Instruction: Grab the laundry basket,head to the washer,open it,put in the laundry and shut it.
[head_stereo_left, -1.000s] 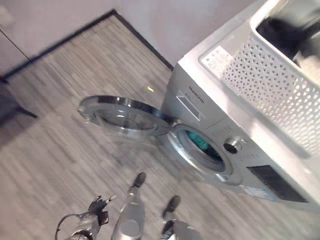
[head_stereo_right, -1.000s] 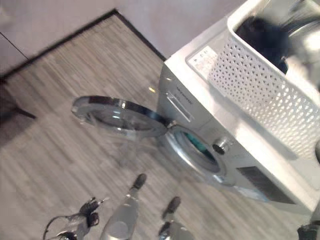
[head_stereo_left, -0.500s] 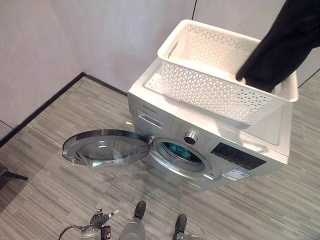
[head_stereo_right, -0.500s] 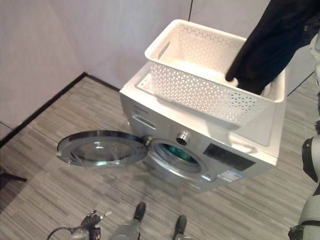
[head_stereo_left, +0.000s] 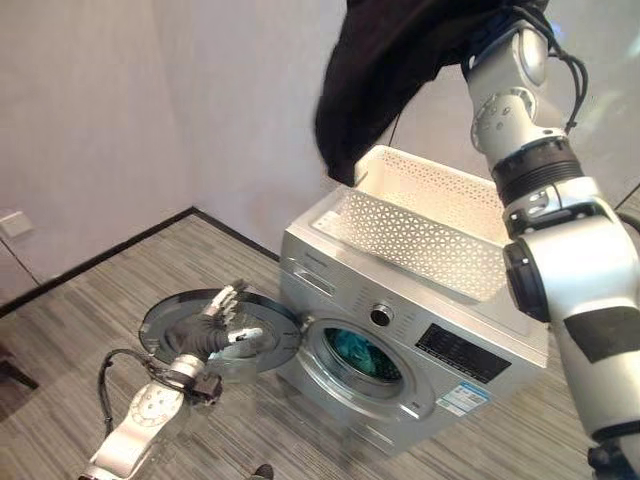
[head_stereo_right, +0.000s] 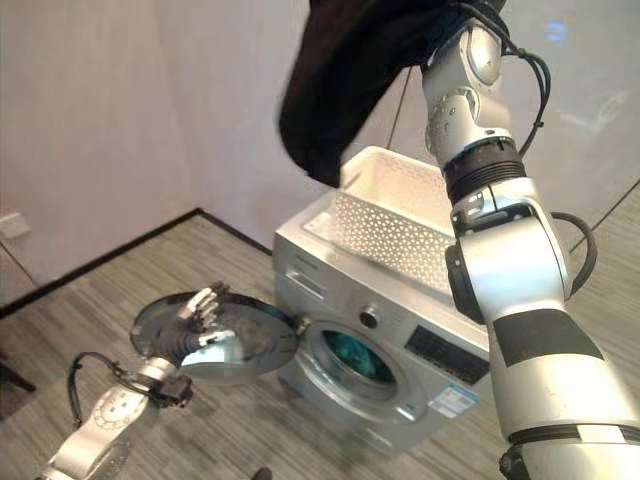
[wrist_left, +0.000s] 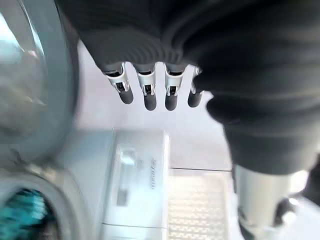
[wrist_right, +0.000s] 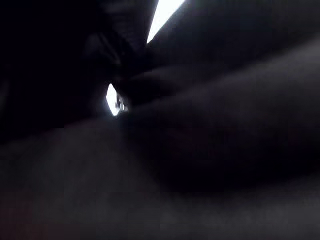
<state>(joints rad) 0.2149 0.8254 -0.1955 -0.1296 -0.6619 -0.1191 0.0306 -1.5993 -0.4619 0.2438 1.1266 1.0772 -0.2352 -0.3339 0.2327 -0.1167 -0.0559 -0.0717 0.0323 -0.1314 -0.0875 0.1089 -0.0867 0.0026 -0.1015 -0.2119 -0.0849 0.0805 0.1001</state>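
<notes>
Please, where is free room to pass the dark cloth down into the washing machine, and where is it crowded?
Free: the round drum opening between the open glass door and the dark control panel, though something teal already lies inside. The grey striped floor before the silver washing machine is bare. Crowded: the white perforated basket covers most of the top; the left hand is by the door.

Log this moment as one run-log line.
stage: loading | right arm: black garment lifted above basket | left hand: open, at washer door | door: open | drum: teal item inside
</notes>
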